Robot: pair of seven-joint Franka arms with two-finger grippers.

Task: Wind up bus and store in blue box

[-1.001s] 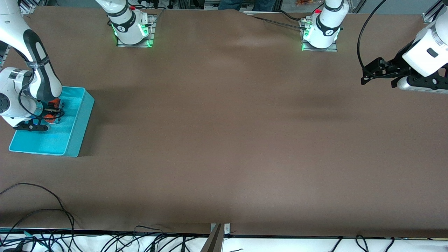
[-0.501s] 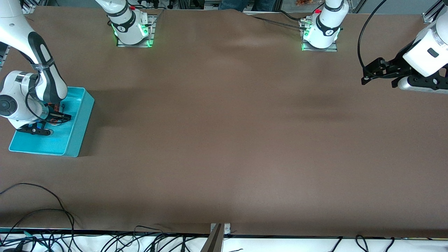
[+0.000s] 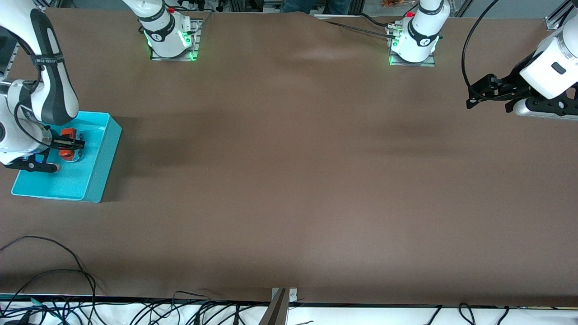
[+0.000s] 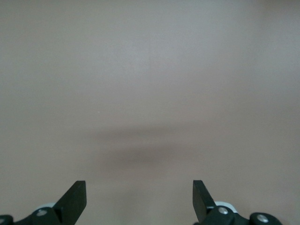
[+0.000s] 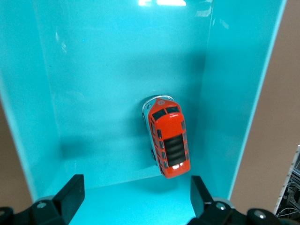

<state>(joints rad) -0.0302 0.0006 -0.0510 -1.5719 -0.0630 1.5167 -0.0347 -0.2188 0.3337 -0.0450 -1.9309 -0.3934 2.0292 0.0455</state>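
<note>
now the right pincer point(image 5: 136, 199) has let go: a second ago it was closed on the small orange toy bus with the white front and dark roof panel point(image 5: 168, 143), low inside the box, and at this moment its jaws stand wide apart with nothing between them, and it has come up a little. the bus point(image 3: 68, 143) lies by itself on the floor of the turquoise-blue rectangular open-top plastic box point(image 3: 100, 176), which stands at the edge of the brown surface point(image 3: 289, 180) at the right arm's end. i judge that the storing step is done; whether the bus was wound up, the pictures cannot tell me.

in the right wrist view the bus is below the open pincer, between the lines of the two fingers but not touching them, close to one long wall and near one short end wall of the box, and turned a little askew to the walls.

the left pincer point(image 4: 139, 199) is also fully open and empty; it waits over the bare surface at the left arm's end, well apart from the box.
</note>
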